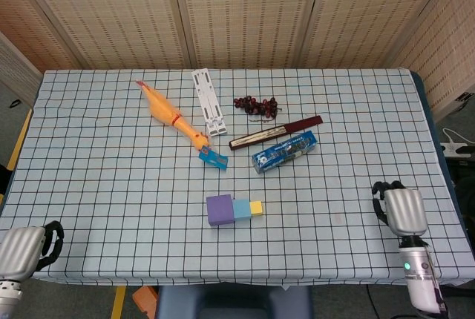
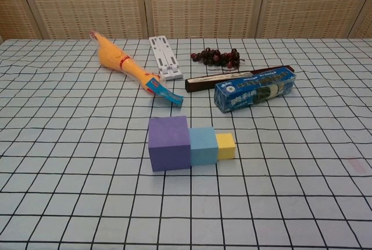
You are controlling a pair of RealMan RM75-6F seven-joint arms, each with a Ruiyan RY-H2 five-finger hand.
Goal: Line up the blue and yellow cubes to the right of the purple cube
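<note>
Checkered tabletop [image 1: 111, 185]: we see purple cube [image 2: 168, 143], blue cube [image 2: 203, 145], yellow cube [image 2: 225, 146] touching in a row; right hand [image 1: 401, 211] and left hand [image 1: 26, 248] both curled, holding nothing

cubes [image 2: 191, 143]: 3; rubber chicken [image 2: 119, 62]: 1; grape bunch [image 2: 216, 57]: 1; blue box [image 2: 254, 89]: 1

Large purple foam cube [image 2: 169, 143], mid-size blue foam cube [image 2: 203, 145] and small yellow foam cube [image 2: 225, 146] sit touching in a left-to-right row, in front of the blue foil-wrapped packet [image 2: 254, 89].
</note>
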